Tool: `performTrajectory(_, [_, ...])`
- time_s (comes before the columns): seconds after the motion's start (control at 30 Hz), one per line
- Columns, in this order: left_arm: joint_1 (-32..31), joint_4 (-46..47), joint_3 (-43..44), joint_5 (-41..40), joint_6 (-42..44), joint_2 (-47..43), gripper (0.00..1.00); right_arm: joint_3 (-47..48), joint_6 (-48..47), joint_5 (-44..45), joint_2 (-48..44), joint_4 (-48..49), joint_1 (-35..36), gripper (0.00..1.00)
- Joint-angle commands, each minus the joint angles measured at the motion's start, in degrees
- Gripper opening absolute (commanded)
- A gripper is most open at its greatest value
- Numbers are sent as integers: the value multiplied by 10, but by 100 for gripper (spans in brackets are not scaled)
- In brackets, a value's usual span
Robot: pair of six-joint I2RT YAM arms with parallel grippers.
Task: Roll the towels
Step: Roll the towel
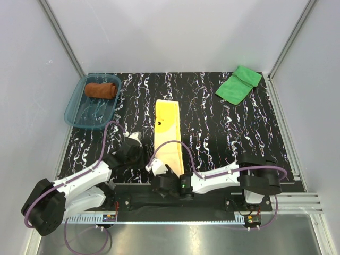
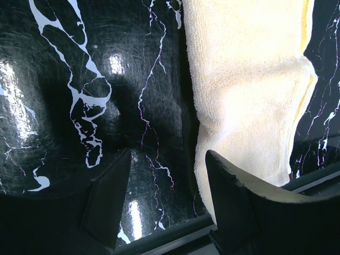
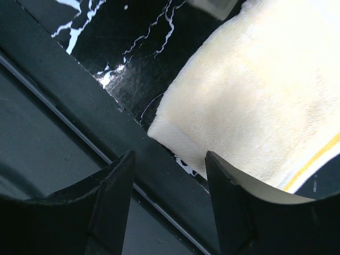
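The pale yellow towel [image 1: 167,135] lies flat and lengthwise in the middle of the black marbled table [image 1: 212,127]. My left gripper [image 1: 133,142] is open just left of the towel's near end [image 2: 249,95], one finger over its edge. My right gripper [image 1: 157,166] is open at the towel's near corner [image 3: 255,101], over the table's front rail. The rust-brown towel [image 1: 101,90] lies rolled inside the teal tray [image 1: 74,114] at the far left. The green towel [image 1: 238,84] lies loosely folded at the far right.
Grey walls enclose the table on three sides. A black rail [image 3: 79,101] runs along the table's near edge, with the arm bases [image 1: 175,204] at its two ends.
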Motion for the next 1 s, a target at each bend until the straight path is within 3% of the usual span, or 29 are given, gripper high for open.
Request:
performTrajectory(0.0, [-1,18,-4,0,-1,-9,63,2,-7,54,-43,10,-1,63])
performTrajectory(0.4, [-1,34,-8,3,-2,8,61,10,-6,36,9,20,-10,72])
performTrajectory(0.7, [-1,34,-10,5,0,10,61,8,-7,-15,18,27,-28,71])
performTrajectory(0.83, [-1,32,-9,3,0,9,61,15,8,-36,21,4,-27,69])
performTrajectory(0.97, [-1,39,-7,5,-1,12,61,17,21,-40,15,-16,-21,58])
